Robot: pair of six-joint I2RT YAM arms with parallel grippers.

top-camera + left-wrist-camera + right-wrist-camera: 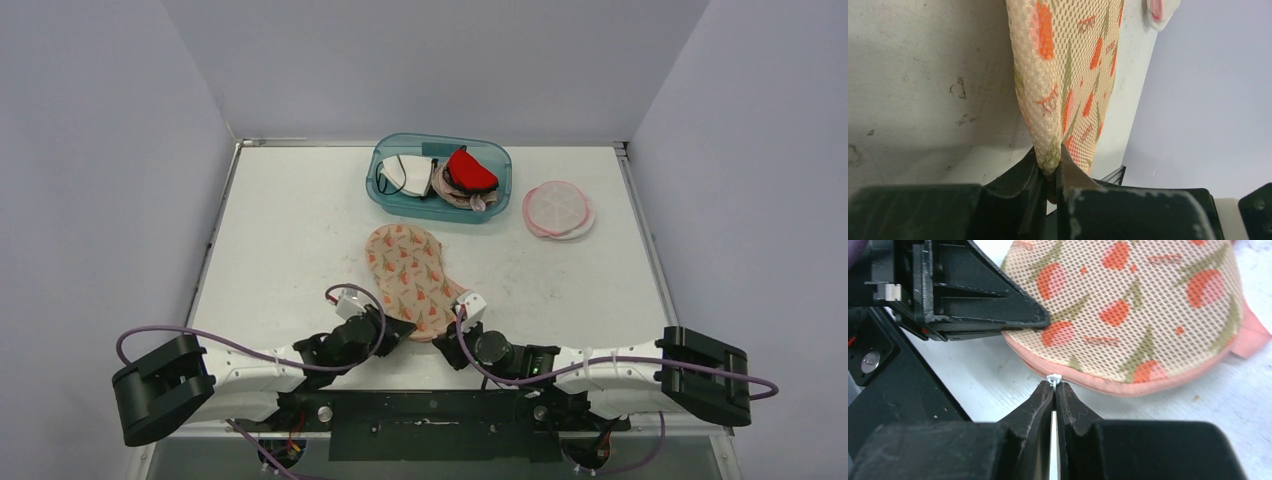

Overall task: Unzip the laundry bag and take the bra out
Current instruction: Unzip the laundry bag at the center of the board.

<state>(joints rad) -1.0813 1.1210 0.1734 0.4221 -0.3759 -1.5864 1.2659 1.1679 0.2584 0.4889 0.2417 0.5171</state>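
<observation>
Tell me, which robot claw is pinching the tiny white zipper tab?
The right gripper: it pinches the zipper tab. The left gripper clamps the laundry bag by its mesh instead.

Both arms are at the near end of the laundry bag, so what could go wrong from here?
1. The right gripper has its jaws on only the tip of the small white zipper pull, so it could slip out when pulled.
2. The left gripper pinches just a thin fold of the laundry bag, so the mesh may slide free, or the bag may drag instead of unzipping.

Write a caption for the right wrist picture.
Ready to unzip: the right gripper pinches the white zipper pull while the left gripper clamps the patterned laundry bag by its edge.
</observation>
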